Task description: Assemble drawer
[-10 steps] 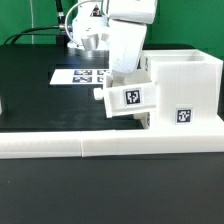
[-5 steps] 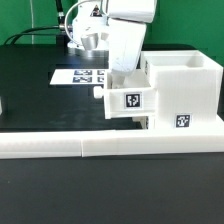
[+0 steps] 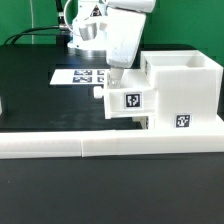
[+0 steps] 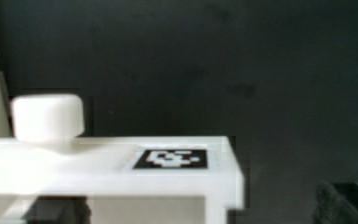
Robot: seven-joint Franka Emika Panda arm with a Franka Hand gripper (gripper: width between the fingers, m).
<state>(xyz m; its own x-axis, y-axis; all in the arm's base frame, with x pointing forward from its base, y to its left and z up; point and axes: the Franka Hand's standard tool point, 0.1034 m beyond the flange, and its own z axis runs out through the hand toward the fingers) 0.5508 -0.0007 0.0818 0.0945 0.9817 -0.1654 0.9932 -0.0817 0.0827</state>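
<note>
The drawer's tall white casing (image 3: 183, 90) stands at the exterior view's right, with a tag low on its front. A white tray (image 3: 128, 102) with a tag on its face sticks out of the casing's lower slot, towards the exterior view's left, level and partly inserted. My gripper (image 3: 117, 72) hangs just above the tray's outer end. In the wrist view the tray (image 4: 140, 165) with its tag and a round knob (image 4: 46, 120) fills the lower part. My gripper (image 4: 208, 212) is open, with dark fingertips (image 4: 59, 212) wide apart. I see no second tray for certain.
The marker board (image 3: 84, 75) lies flat on the black table behind the tray. Long low white border bars (image 3: 90, 147) run along the front edge. A small white part (image 3: 2, 103) shows at the exterior view's left edge.
The tray was tilted and a little higher; it now sits level in the casing. My gripper has let it go and risen a little.
</note>
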